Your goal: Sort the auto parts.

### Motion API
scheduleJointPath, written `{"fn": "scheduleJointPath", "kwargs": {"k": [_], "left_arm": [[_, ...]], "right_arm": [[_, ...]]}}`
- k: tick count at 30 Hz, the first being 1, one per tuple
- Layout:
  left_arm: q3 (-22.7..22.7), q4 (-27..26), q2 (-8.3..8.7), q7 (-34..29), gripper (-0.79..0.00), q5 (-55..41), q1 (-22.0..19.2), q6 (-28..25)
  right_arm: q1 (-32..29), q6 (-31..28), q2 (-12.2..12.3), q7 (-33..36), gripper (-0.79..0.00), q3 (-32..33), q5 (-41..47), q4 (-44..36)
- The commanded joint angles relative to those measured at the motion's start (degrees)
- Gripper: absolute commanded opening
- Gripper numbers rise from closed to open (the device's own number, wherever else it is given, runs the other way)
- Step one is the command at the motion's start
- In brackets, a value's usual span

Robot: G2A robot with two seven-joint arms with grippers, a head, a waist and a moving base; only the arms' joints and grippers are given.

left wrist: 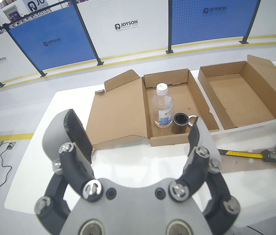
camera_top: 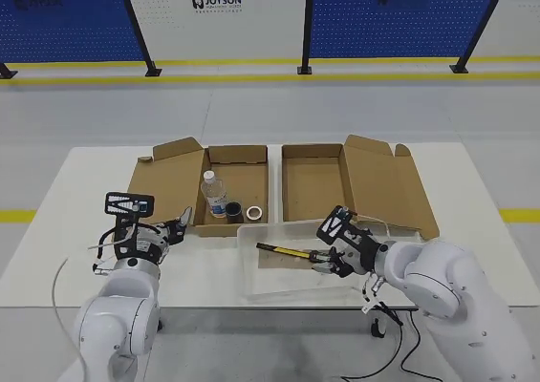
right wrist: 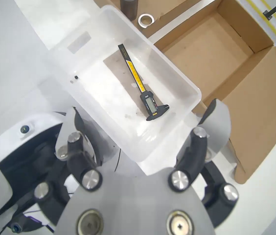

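now the caliper lies along the bin, display head toward the right pincer, spread like the left pincer.

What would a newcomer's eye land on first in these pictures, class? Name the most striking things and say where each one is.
The yellow-scaled digital caliper lies alone in the clear plastic bin nearest the robot, with the open right hand hovering over that bin. Behind it, the left cardboard box holds a water bottle, a black cylinder and a metal ring, beside the other open box.
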Motion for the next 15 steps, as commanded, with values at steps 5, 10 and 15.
{"fn": "scheduleJointPath", "kwargs": {"k": [5,10,15], "left_arm": [[0.0,0.0,0.0,0.0,0.0,0.0,0.0,0.0],[0.0,0.0,0.0,0.0,0.0,0.0,0.0,0.0],[0.0,0.0,0.0,0.0,0.0,0.0,0.0,0.0]], "right_arm": [[2.8,-1.2,0.0,3.0,0.0,-2.2,1.4,3.0],[5.7,-3.9,0.0,3.9,0.0,-3.6,2.1,6.3],[6.9,-5.7,0.1,4.1,0.0,-4.2,2.5,7.4]]}}
